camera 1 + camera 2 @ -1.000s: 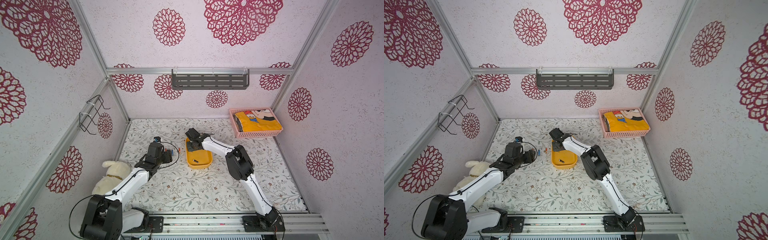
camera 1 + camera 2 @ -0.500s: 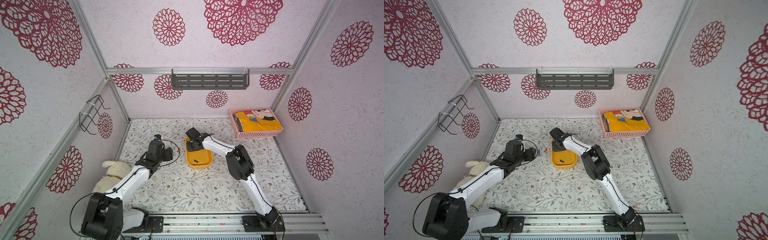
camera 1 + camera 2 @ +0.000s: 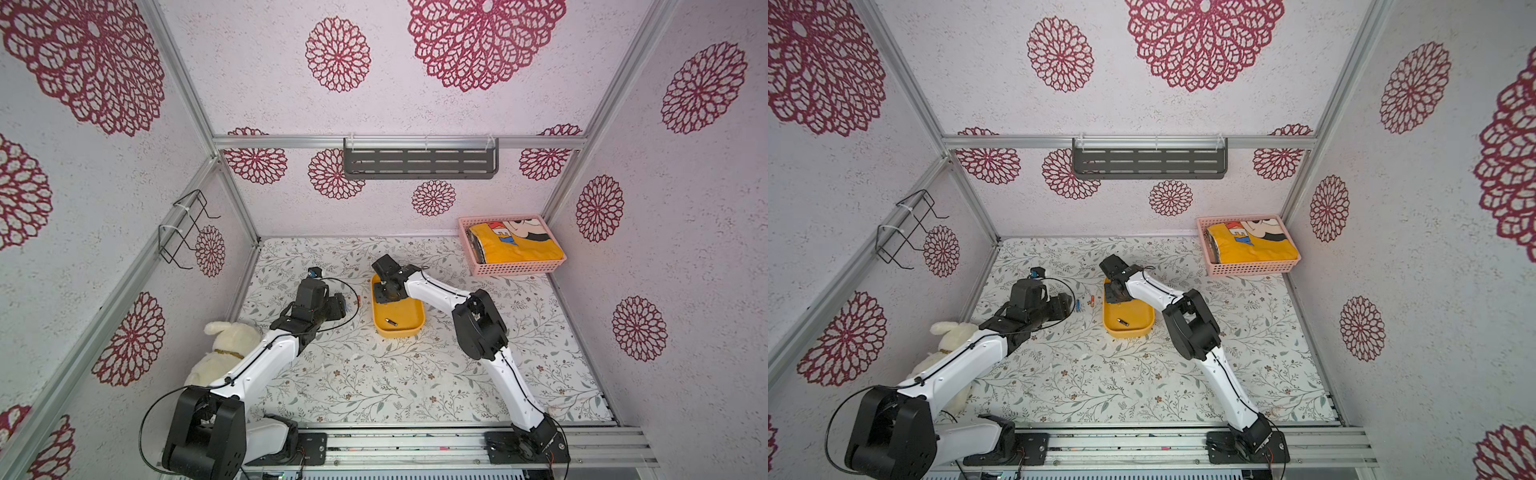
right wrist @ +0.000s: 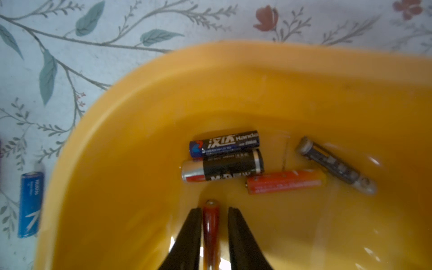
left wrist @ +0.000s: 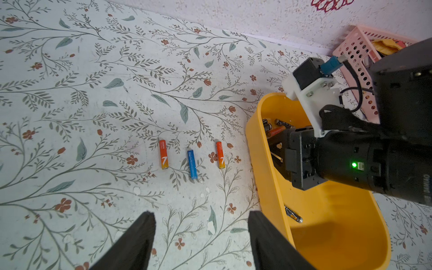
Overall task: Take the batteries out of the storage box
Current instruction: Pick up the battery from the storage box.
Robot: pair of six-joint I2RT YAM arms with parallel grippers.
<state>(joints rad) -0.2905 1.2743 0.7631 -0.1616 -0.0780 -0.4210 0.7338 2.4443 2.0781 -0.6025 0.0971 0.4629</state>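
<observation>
The storage box point(image 4: 163, 98) is smooth, glossy yellow-orange plastic, shiny enough to throw highlights on its floor. The batteries point(image 4: 222, 167) in it wear slick printed wrappers with bare metal ends. The tabletop point(image 5: 81, 105) has a matt floral-print surface, chipped white in spots. The pink basket point(image 5: 353, 56) is perforated plastic holding yellow printed cloth point(image 3: 519, 249). The left end effector point(image 5: 201, 214) has matt black fingers point(image 5: 138, 240). The toy point(image 3: 226, 345) is cream plush; the walls point(image 3: 395, 112) look rough and grainy.
</observation>
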